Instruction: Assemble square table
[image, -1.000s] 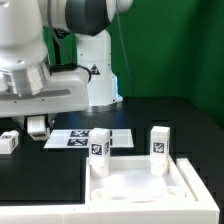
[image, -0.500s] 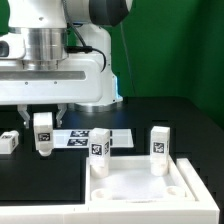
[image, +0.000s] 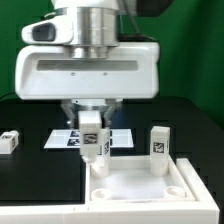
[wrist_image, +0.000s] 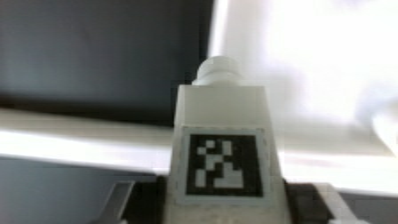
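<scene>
Square table top (image: 140, 188) is laid flat on the dark work surface (image: 40, 180) at the near side of the exterior view, hollow side up, seemingly so that legs can be stood in its corners. An upright leg (image: 158, 143) is set at the far corner toward the exterior view's right. The gripper (image: 91, 128) is clenched on the held leg (wrist_image: 222, 130). It is gripped near its tagged end with the peg (wrist_image: 219, 70) pointing away from the wrist, presumably for lowering into a corner. A loose leg (image: 8, 141) is left lying well apart toward the exterior view's left.

The marker board (image: 68, 138) is partly covered by the gripper. Another leg stands behind the held leg, though the outlines merge there. The wrist view is blurred, the fingers (wrist_image: 134, 200) are cut off by its edge, and no corner socket is shown.
</scene>
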